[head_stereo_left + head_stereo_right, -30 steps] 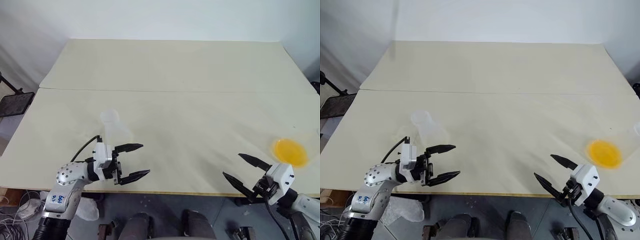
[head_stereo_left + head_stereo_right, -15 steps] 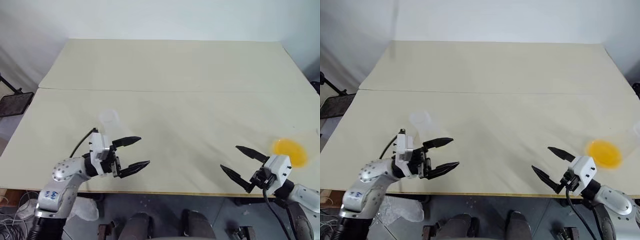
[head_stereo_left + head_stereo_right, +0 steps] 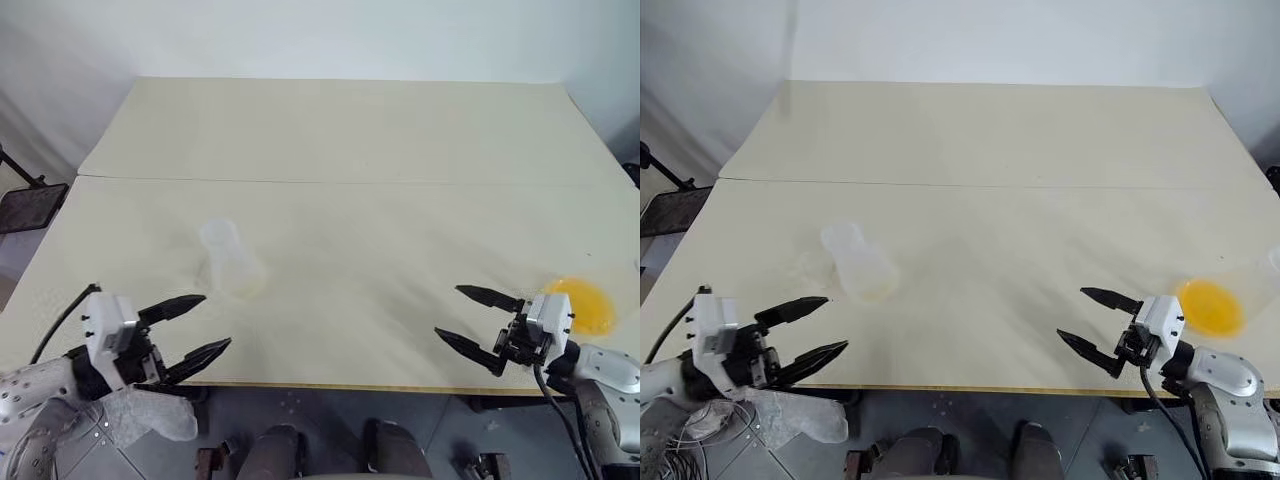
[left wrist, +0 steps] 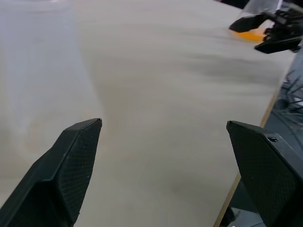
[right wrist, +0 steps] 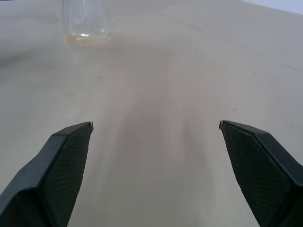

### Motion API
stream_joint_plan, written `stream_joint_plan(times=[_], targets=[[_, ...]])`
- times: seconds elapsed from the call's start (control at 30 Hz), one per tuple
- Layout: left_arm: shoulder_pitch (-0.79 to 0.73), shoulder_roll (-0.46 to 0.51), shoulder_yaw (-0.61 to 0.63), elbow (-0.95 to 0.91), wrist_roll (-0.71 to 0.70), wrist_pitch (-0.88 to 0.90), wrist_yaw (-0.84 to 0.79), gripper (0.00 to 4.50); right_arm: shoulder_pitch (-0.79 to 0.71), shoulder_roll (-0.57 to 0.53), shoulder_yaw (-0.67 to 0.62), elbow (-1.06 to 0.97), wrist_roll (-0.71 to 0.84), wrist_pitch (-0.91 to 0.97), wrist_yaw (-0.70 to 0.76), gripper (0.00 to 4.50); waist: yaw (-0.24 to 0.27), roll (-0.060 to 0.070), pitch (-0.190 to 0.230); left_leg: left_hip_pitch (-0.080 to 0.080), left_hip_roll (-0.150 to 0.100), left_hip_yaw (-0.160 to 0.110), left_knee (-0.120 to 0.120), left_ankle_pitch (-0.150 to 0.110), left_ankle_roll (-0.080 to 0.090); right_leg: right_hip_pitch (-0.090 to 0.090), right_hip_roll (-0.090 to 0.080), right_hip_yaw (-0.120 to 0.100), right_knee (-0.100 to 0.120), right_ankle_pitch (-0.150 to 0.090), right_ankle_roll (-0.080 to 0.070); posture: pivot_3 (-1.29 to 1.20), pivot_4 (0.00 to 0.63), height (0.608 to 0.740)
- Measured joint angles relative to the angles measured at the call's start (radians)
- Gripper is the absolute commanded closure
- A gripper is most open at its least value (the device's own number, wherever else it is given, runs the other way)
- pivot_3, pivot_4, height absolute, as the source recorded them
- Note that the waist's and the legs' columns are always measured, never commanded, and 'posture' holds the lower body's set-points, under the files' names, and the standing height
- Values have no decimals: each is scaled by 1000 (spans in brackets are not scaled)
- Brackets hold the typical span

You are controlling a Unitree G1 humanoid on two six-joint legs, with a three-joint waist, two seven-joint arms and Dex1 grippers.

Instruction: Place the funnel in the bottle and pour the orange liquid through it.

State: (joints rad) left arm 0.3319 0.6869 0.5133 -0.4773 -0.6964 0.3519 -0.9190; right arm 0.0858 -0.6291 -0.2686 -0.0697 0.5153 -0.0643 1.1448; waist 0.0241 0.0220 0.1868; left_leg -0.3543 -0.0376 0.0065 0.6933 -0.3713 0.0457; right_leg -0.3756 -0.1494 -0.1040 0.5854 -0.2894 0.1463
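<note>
Both claws, left claw (image 3: 190, 327) and right claw (image 3: 478, 319), gape wide and empty (nothing grasped yet); next, fetch the funnel for the bottle (image 3: 230, 263).

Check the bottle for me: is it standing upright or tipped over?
Upright. The bottle stands on its wide base on the table, narrow neck pointing up, on the robot's left side; nothing touches it.

Head stereo pair looks forward and down from above the near edge of the table (image 3: 340, 130), both eyes covering the whole top with a slight sideways offset. Left wrist cam sits low, close to the surface, facing across toward the right gripper (image 4: 279, 35). Right wrist cam, equally low, faces back toward the bottle (image 5: 85, 21); both share the middle tabletop.
</note>
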Motion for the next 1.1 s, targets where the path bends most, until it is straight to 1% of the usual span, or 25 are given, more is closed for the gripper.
stream_joint_plan(times=[0.07,0.13,0.2,0.27,0.47,0.6,0.77,1.1], targets=[[-4,-13,52,45,10,-32,14,0,-15,0,1,8,-1,0,7,16,-1,0,0,0,1,0,0,0,0,0,0,0,0,0,-1,0,150,740],[-19,-28,76,80,18,-48,45,0,-31,-2,0,18,-1,0,9,16,-1,0,0,0,1,0,0,0,0,0,0,0,0,0,-1,0,150,740],[-52,-57,74,103,23,-60,77,0,-42,-2,1,19,-2,5,8,16,1,0,0,0,0,0,0,0,0,0,0,0,1,0,-1,0,150,740],[-77,-67,64,107,31,-75,88,0,-46,-7,0,17,-2,11,6,16,1,0,0,0,0,0,0,0,0,0,0,0,3,0,0,0,150,740],[-226,-121,-32,199,72,-171,78,0,-43,-21,-1,-39,11,59,-11,16,0,0,0,0,0,0,0,0,0,-1,2,-2,5,0,0,0,150,740],[-336,-127,-93,311,119,-241,67,0,-41,-27,-4,-118,49,113,-28,16,0,0,0,0,0,0,0,0,0,-1,3,-3,6,0,0,0,150,740],[-412,-129,-141,402,155,-304,42,0,-34,-33,-13,-162,60,141,-50,16,0,0,0,0,-1,1,0,0,0,-1,3,-4,5,0,1,0,150,740],[-581,-139,-226,548,170,-355,-32,0,-6,-35,-34,-232,68,178,-100,16,1,-1,0,0,-1,1,1,0,0,-1,3,-7,6,1,1,0,150,740]])
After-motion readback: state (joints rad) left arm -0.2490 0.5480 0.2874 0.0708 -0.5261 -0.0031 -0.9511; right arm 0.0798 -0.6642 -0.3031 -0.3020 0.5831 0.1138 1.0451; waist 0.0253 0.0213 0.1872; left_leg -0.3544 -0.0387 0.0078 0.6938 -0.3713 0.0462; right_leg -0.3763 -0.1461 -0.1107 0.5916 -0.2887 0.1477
